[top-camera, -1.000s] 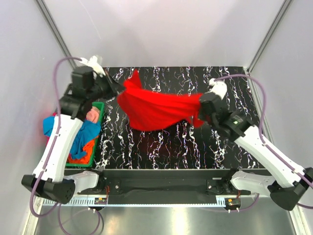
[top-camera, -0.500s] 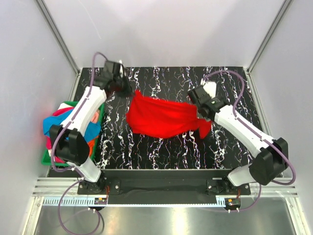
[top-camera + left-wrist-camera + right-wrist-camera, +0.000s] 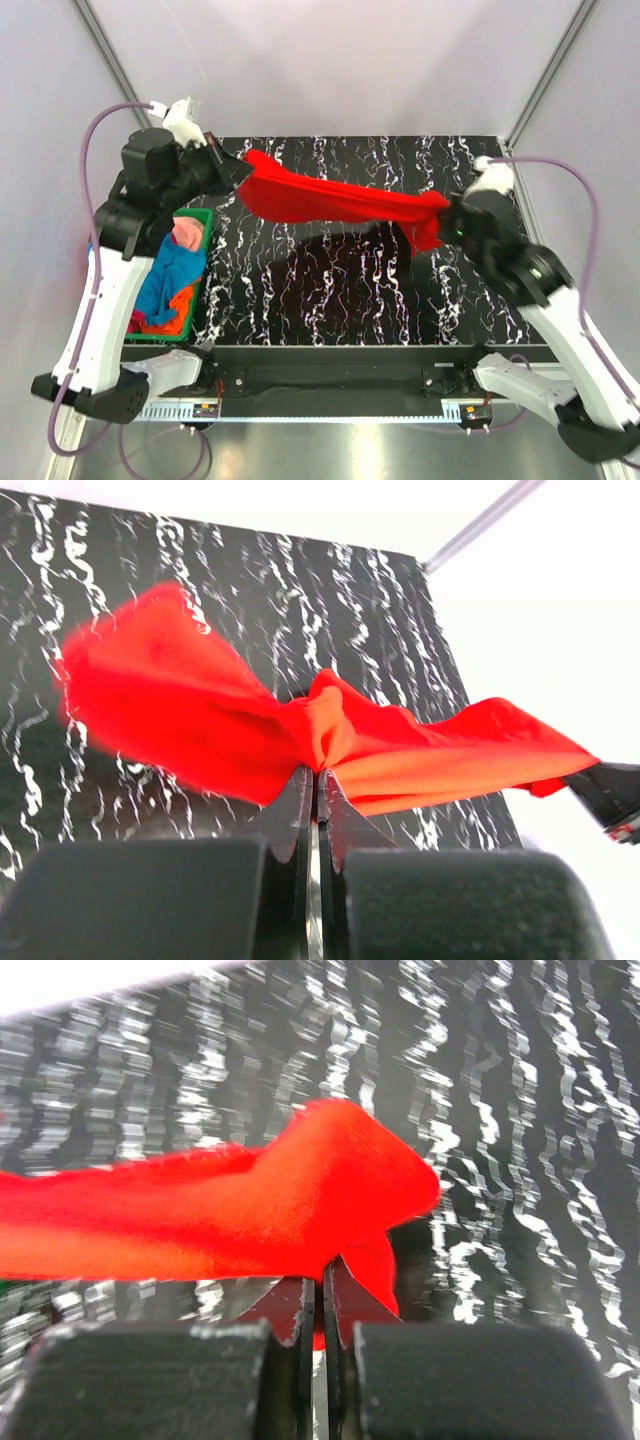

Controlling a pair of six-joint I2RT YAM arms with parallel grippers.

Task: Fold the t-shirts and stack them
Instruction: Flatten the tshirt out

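Note:
A bright red t-shirt (image 3: 330,202) hangs stretched in the air above the black marbled table (image 3: 330,290), held at both ends. My left gripper (image 3: 240,172) is shut on its left end; the left wrist view shows the cloth (image 3: 230,730) pinched between my closed jaws (image 3: 316,772). My right gripper (image 3: 445,212) is shut on the right end; the right wrist view shows red cloth (image 3: 250,1215) bunched at my closed jaws (image 3: 326,1272). A short flap of the shirt hangs below the right grip. Blue, pink and orange t-shirts (image 3: 170,275) lie heaped in a bin at the left.
The green bin (image 3: 203,250) sits on the table's left end, under my left arm. White enclosure walls with metal posts (image 3: 540,90) close in the back and sides. The shirt's shadow falls on the table's middle.
Both grippers have lifted and pulled apart, raising the red shirt higher above the table and stretching it into a taut band. The left arm swung back to the left, the right arm to the right.

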